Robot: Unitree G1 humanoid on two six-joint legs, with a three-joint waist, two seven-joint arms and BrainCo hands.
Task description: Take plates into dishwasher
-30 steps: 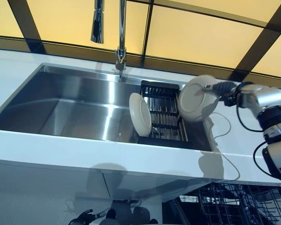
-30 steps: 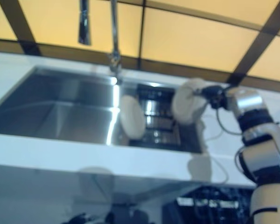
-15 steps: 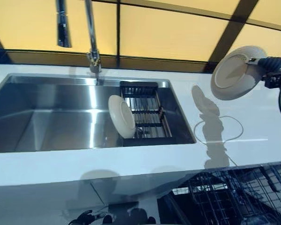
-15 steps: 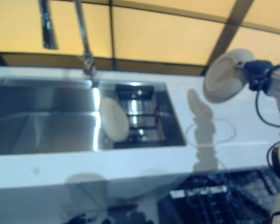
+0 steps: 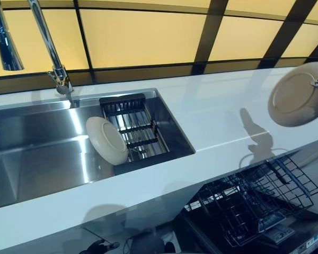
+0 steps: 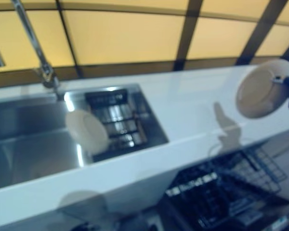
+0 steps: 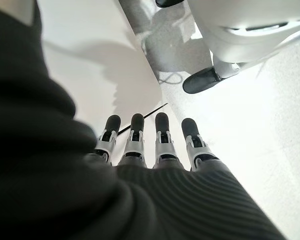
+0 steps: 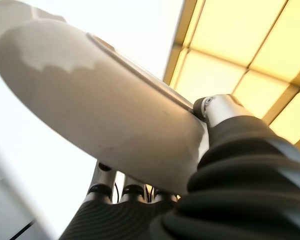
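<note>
Nearest, low at the right, the dishwasher rack (image 5: pixel 259 203) of dark wire stands pulled out below the white counter (image 5: pixel 212 114). The left hand (image 7: pixel 155 145) hangs over the floor, fingers straight and relaxed, holding nothing. At the far right, above the counter's edge, the right hand (image 8: pixel 210 112) pinches 1 plate (image 5: pixel 297 95) at its rim, thumb on top and fingers curled beneath. A 2nd plate (image 5: pixel 106 140) leans upright against the black drying rack (image 5: pixel 132 127) in the steel sink (image 5: pixel 37 153). Farthest stands 1 tap (image 5: pixel 45 45).

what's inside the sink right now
A dark wire rack sits at the right end of the sink, with one plate standing on edge against it. The plate hides part of the rack.
</note>
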